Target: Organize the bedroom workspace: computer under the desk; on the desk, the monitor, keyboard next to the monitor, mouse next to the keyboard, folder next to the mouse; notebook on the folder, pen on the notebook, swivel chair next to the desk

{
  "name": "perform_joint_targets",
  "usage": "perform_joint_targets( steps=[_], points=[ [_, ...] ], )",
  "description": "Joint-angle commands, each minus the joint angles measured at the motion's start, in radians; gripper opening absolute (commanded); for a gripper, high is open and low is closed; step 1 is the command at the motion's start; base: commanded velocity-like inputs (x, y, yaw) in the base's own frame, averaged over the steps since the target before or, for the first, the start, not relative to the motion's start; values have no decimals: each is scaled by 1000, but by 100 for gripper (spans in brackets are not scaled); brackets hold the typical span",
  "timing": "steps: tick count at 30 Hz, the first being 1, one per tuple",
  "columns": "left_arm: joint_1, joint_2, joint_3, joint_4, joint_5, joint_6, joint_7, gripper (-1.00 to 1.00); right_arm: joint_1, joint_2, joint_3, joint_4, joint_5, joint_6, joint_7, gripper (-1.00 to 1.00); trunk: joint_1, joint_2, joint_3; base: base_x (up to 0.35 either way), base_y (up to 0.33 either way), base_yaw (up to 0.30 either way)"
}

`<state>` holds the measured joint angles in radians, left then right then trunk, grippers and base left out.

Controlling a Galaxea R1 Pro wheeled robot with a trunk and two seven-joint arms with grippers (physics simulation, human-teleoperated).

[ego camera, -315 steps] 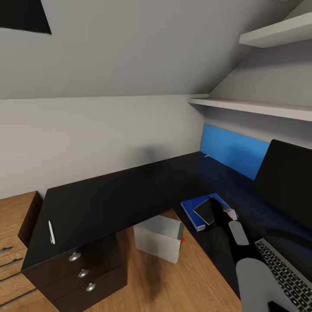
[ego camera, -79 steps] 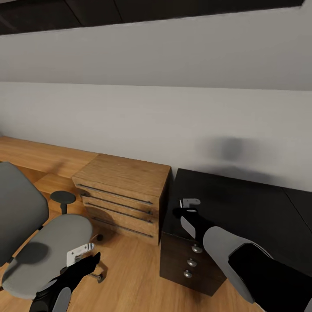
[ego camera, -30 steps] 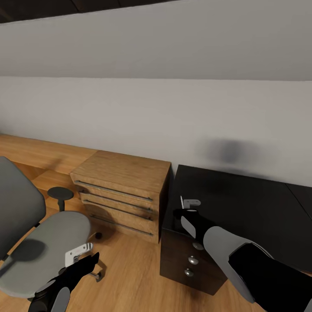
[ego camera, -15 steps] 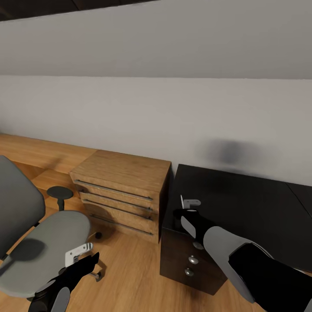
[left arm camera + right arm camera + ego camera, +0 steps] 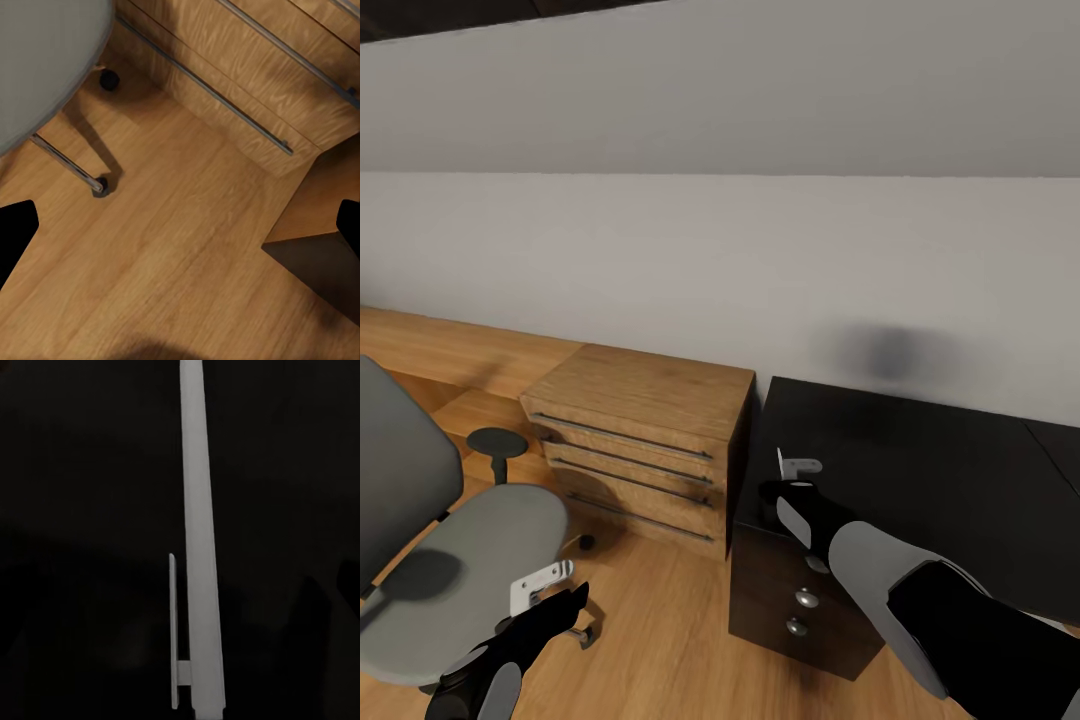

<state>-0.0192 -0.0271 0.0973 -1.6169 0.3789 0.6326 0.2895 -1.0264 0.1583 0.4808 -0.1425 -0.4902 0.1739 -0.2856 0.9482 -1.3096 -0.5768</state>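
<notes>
Nearest the robot, the left gripper (image 5: 542, 588) hangs low over the oak floor (image 5: 172, 247) just off the front edge of the swivel chair (image 5: 455, 570), on the side of the chair toward the desk (image 5: 920, 470); in the left wrist view its dark fingertips stand wide apart at the frame's edges, so it is spread and holds nothing. Farther out, the right gripper (image 5: 792, 467) reaches over the desk's black top at the corner above the knobbed drawers. The right wrist view looks straight down the pen (image 5: 201, 540), a slim white barrel with a clip lying flat on the desk; whether the fingers are parted or closed I cannot tell. Beyond the chair, the oak dresser (image 5: 645, 440) stands against the desk's end panel.

The step in hand looks like picking up the pen. To do it well: straddle the barrel crosswise near its middle, descend until the fingertips almost meet the glossy top, close gently so the pen does not roll, then lift straight up
</notes>
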Motion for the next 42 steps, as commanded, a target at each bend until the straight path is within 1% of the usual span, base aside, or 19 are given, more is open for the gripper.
perform_joint_targets(
  steps=[1, 11, 12, 37, 42],
  points=[
    [-1, -1, 1, -1, 11, 4, 7, 100, 0, -1, 8, 9, -8, 11, -6, 100, 0, 0, -1, 0, 0, 0],
    [-1, -1, 1, -1, 11, 4, 7, 100, 0, -1, 7, 9, -8, 12, -6, 100, 0, 0, -1, 0, 0, 0],
    [-1, -1, 1, -1, 11, 4, 7, 100, 0, -1, 7, 9, -8, 12, -6, -100, 0, 0, -1, 0, 0, 0],
    [-1, -1, 1, -1, 11, 6, 6, 100, 0, -2, 5, 6, -12, 15, -5, -100, 0, 0, -1, 0, 0, 0],
    [-1, -1, 1, -1, 11, 6, 4, 100, 0, -2, 3, 6, -15, 54, -5, -100, 0, 0, -1, 0, 0, 0]
  ],
)
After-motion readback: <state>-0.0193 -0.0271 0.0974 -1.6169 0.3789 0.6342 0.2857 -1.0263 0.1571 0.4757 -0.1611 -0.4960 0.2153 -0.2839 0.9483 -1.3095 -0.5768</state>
